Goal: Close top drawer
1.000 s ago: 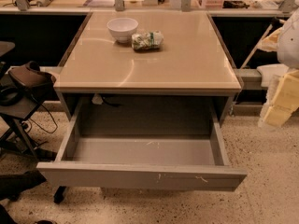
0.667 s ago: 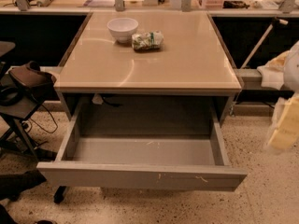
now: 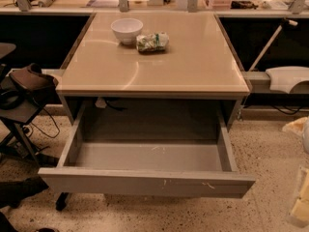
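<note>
A: Where is the gripper [image 3: 300, 204] right now?

B: At the far right edge of the camera view, low down over the speckled floor [image 3: 270, 153]. Only a pale sliver of it shows. I cannot tell whether it is open or closed, and it holds nothing that I can see.

A: And the top drawer [image 3: 145, 181]?

B: To the gripper's left, pulled far out from under the beige tabletop [image 3: 193, 66] and empty inside. Its flat grey front is the nearest part to the camera. The right end of that front is the part closest to the gripper, but the two are clearly apart.

A: Which way does the front run?

B: Its long axis lies side to side across the view. I judge the closing push has to go at right angles to that, away from the camera and toward the table. So the gripper would first need to travel left, to get in front of the panel, rather than stay off its end.

A: Anything to read anywhere?

B: No. The front has no handle and no label, only small white scuffs [image 3: 208, 184] right of centre. Far beyond the gripper, up and to its left, a white bowl [image 3: 127, 29] and a crumpled greenish packet [image 3: 152, 42] sit on the tabletop. The packet's print is not legible.
</note>
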Controlling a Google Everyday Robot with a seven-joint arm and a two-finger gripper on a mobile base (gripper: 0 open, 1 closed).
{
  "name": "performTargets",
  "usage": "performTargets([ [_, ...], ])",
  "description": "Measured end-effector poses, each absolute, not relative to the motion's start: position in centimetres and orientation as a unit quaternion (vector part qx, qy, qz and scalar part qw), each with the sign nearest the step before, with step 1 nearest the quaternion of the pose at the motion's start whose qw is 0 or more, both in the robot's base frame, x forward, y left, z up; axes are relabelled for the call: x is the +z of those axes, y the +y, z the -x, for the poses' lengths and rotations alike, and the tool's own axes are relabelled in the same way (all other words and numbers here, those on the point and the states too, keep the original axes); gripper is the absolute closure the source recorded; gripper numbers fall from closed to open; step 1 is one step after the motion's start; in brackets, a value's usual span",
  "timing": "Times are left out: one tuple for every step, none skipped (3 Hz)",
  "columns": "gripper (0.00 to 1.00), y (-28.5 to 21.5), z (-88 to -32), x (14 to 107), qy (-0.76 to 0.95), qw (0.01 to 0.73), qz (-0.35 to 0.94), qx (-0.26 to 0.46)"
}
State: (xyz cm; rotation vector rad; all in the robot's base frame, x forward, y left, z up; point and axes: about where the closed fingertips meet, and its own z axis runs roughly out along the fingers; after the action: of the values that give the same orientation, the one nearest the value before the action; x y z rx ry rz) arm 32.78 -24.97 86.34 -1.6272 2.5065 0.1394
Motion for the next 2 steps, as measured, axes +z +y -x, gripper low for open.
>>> performTargets([
  [0.0, -25.04, -32.4, 85.86, 0.837, 0.07, 0.541, 0.05],
  [0.0, -24.99, -32.31, 85.54, 0.836, 0.077, 0.541, 0.054],
])
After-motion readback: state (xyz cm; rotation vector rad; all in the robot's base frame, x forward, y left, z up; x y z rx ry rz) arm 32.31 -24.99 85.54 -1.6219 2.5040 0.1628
